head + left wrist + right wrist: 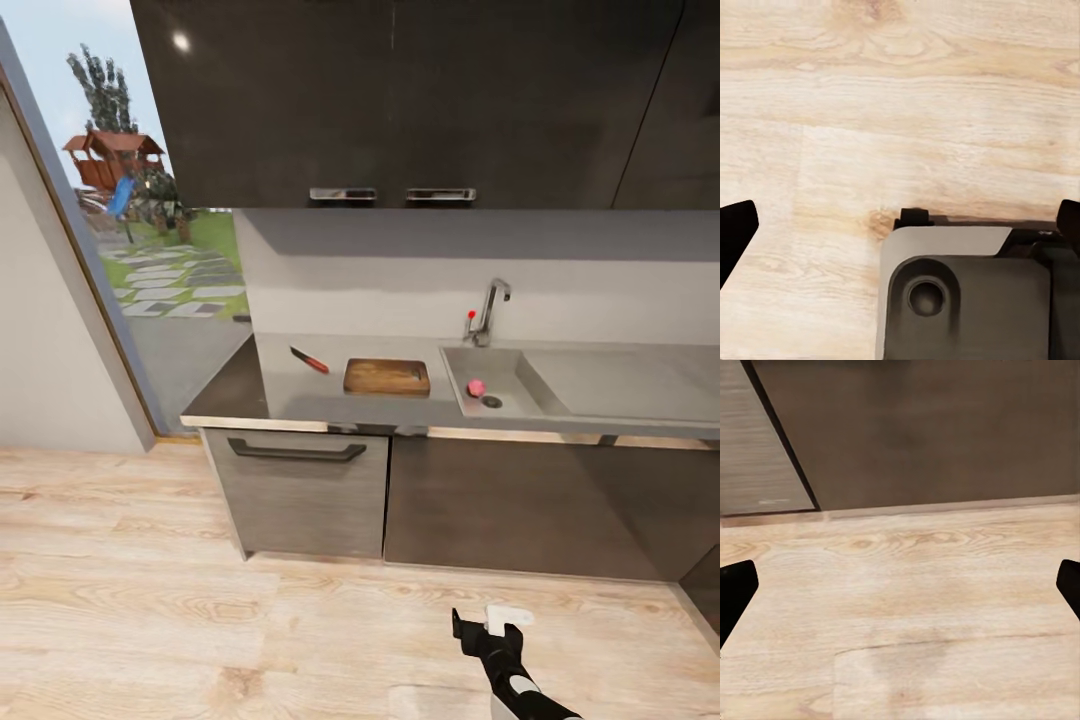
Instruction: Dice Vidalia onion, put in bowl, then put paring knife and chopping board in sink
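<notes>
From my head camera, my right claw (478, 622) is partly seen low in the picture; the arm behind it is cut off by the bottom edge, and I cannot tell how far the fingers are parted. In each wrist view my fingertips (735, 225) (735, 585) are only dark corners clipped by the side edges. The tabletop (400, 405) runs out past the right edge. The knife (310, 360) is small, but its blade can be told from its handle clearly. The sink (495, 380) wall hides part of the basin beside the onion (477, 387).
</notes>
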Controlling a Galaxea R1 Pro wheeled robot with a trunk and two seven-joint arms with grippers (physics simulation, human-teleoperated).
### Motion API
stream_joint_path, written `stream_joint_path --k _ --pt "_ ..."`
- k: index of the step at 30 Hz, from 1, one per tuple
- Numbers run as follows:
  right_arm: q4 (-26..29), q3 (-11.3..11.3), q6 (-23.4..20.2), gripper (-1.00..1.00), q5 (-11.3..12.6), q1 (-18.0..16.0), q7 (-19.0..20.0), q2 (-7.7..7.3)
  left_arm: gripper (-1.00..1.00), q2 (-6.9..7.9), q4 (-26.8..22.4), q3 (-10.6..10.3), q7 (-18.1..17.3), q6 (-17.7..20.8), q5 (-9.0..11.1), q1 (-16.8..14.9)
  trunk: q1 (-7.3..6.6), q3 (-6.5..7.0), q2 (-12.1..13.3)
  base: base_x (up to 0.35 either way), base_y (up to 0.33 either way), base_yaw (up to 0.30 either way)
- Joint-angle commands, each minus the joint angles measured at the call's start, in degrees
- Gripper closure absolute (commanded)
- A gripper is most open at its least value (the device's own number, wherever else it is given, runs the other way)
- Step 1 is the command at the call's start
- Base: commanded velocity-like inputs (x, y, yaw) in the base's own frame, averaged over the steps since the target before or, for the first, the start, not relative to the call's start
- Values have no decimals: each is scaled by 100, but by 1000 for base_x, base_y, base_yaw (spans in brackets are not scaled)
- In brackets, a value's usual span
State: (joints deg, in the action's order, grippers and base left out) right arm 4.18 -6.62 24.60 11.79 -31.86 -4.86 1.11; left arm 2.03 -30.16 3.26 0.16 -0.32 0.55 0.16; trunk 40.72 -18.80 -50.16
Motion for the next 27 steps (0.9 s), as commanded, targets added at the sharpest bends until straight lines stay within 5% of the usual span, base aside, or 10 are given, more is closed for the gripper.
stream_joint_path --k 1,6,27 --pt "-5 -50 17 -100 43 -5 -24 2 -100 -3 -4 59 2 -3 6 2 -22 13 37 0 0 0" --pt "-5 -50 17 -100 44 -5 -24 -4 -100 -13 -9 297 0 -8 5 2 -132 102 238 0 0 0" --pt "-5 -50 18 -100 43 -5 -32 1 -100 -27 94 325 -5 -12 0 2 -593 479 1080 0 0 0"
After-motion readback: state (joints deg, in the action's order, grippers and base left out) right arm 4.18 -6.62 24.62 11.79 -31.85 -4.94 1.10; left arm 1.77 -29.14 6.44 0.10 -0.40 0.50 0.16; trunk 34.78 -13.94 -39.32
